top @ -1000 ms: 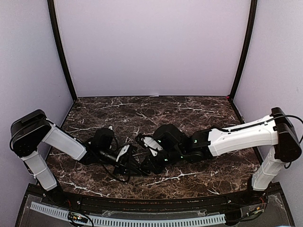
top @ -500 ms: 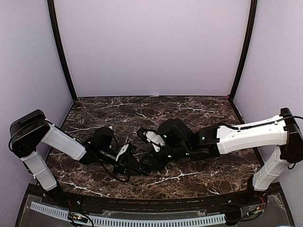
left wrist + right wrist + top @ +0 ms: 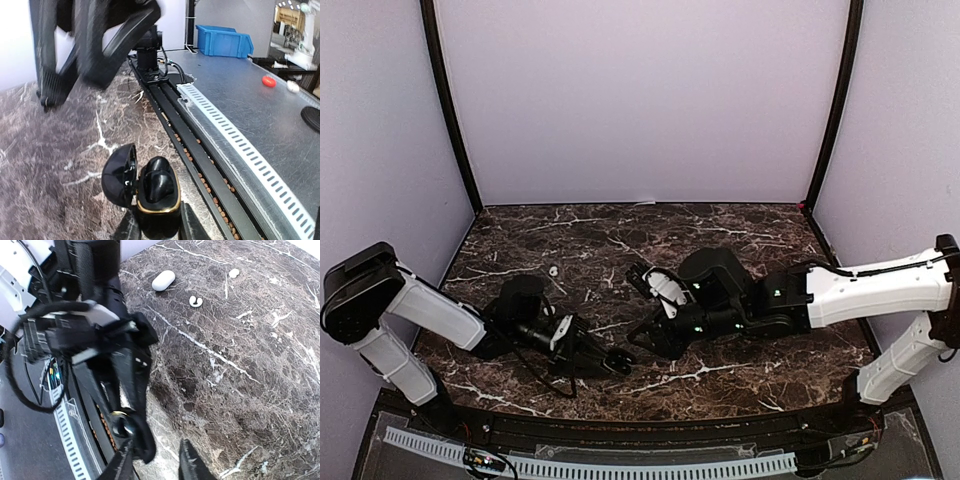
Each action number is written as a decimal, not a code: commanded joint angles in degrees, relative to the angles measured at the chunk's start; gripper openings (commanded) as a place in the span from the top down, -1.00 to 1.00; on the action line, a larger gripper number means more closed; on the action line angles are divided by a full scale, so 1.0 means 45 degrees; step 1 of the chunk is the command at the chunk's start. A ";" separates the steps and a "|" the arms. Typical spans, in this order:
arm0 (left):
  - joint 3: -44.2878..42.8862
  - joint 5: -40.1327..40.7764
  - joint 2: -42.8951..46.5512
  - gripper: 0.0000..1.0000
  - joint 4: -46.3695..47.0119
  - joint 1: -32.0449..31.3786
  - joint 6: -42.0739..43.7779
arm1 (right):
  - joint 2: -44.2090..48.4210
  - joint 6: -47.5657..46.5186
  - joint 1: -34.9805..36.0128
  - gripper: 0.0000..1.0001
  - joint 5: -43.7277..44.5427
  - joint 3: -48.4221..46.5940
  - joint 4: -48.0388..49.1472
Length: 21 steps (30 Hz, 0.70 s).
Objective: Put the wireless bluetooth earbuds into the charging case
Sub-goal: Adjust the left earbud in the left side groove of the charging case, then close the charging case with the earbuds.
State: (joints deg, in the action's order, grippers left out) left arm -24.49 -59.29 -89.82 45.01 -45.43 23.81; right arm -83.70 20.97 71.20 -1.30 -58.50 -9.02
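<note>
My left gripper (image 3: 607, 360) is shut on an open black charging case (image 3: 156, 200) with a gold rim, low over the table's front edge. Its lid (image 3: 119, 175) hangs open to the left. A glossy black earbud (image 3: 159, 181) sits in the case. My right gripper (image 3: 643, 336) is open and empty, just right of the case. In the right wrist view its fingertips (image 3: 191, 464) stand apart beside the left gripper and the case (image 3: 120, 426). A white case (image 3: 163, 280) and two white earbuds (image 3: 195, 301) (image 3: 233, 273) lie further off on the marble.
A black rail and a white slotted strip (image 3: 235, 145) run along the table's front edge beside the case. Cables (image 3: 30, 365) loop around the left wrist. A small white bud (image 3: 552, 270) lies on the table (image 3: 620, 240) behind the left arm.
The two grippers have drawn apart. My left gripper rose a little with the case, and its arm swung left. My right gripper pulled back to the right.
</note>
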 commanded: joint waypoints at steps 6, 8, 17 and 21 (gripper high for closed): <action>0.1254 0.1656 0.1581 1.00 0.1127 -0.0867 0.2666 | 0.0583 -0.0927 0.0060 0.21 -0.0062 0.0932 0.1397; 0.1712 0.2268 0.1967 1.00 0.1559 -0.1197 0.3351 | 0.0648 -0.1045 0.0063 0.21 -0.0017 0.1150 0.1620; 0.2537 0.3820 0.2724 1.00 0.1986 -0.1799 0.4847 | 0.0044 -0.1496 0.0070 0.31 -0.1205 0.1404 0.2149; 0.2531 0.3857 0.2656 1.00 0.2040 -0.1816 0.4868 | -0.0330 -0.1581 0.0104 0.36 -0.1820 0.1282 0.2297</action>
State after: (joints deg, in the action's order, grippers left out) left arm -13.65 -43.31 -78.65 51.96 -53.32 43.97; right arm -83.46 15.03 71.20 -5.93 -52.69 -1.80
